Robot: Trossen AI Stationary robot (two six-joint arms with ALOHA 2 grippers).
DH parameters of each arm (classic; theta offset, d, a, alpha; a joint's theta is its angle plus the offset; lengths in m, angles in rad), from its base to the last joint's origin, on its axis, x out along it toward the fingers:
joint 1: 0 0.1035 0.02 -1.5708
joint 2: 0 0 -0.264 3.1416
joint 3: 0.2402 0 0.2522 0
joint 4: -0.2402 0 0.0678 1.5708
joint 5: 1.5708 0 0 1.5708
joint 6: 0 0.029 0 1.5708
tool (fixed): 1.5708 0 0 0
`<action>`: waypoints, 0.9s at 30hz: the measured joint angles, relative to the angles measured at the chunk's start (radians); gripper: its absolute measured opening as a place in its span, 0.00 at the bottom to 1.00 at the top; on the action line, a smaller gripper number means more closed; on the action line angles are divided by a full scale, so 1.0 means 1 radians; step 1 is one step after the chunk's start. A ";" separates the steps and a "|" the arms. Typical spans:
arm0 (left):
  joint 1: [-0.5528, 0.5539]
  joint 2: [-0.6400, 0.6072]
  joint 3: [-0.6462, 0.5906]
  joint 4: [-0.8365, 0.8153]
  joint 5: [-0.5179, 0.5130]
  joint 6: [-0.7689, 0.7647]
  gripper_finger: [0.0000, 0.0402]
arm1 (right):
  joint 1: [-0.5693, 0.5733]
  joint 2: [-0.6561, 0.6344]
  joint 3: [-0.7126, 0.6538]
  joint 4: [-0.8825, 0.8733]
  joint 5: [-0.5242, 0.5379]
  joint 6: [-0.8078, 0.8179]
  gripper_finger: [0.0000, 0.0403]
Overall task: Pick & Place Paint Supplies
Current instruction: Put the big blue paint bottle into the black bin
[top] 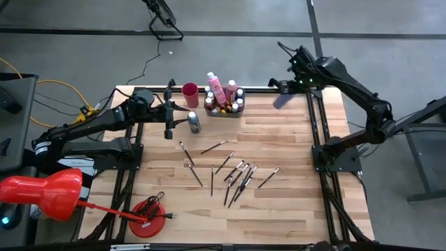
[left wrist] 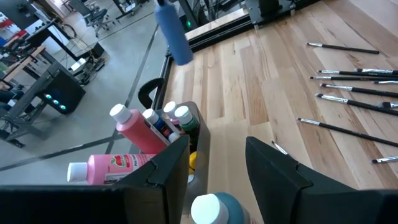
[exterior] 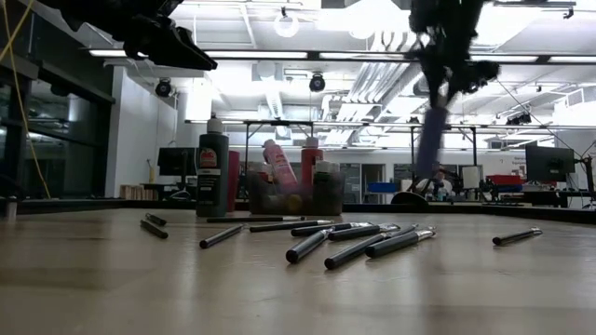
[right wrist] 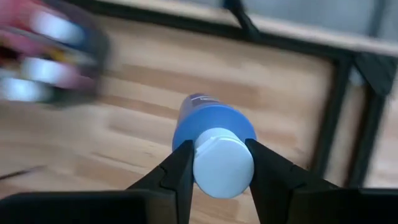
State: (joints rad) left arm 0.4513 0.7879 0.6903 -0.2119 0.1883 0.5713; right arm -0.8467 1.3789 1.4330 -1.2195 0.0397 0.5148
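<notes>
Your right hand (right wrist: 216, 163) is gripping a blue paint bottle (right wrist: 211, 127) by its white cap, above the surface's (top: 293, 202) far right corner. Your left hand (left wrist: 217, 168) is hovering part-open over a dark bottle (top: 194, 122).

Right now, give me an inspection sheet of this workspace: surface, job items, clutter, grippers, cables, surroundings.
Surface: wooden table, bare toward the right front.
Job's things: paintbrushes scattered mid-table; bottles packed in the grey tray at the far edge; a dark bottle standing alone by the red cup; a blue bottle held up in the air.
Clutter: red lamp base with coiled cord at the left front corner.
Grippers: right gripper shut on the blue bottle's white cap, raised over the table's far right; left gripper open, above the dark bottle.
Cables: yellow and black cables on the floor left of the table.
Surroundings: red lamp at left; workshop benches behind.
</notes>
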 joint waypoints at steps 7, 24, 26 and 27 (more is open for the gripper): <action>0.000 0.000 0.000 0.000 0.000 0.000 0.38 | 0.112 0.013 0.226 0.101 -0.047 -0.022 0.28; 0.000 0.000 0.000 0.002 -0.018 0.000 0.38 | 0.278 0.416 0.687 0.109 -0.120 -0.156 0.28; 0.000 0.000 0.000 0.002 -0.018 -0.004 0.38 | 0.284 0.464 0.716 0.107 -0.129 -0.170 0.28; 0.000 0.000 0.000 0.002 -0.018 -0.005 0.38 | 0.285 0.483 0.723 0.103 -0.132 -0.176 0.28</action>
State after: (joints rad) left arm 0.4511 0.7879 0.6903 -0.2104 0.1698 0.5666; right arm -0.5617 1.8617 2.1555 -1.1168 -0.0926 0.3385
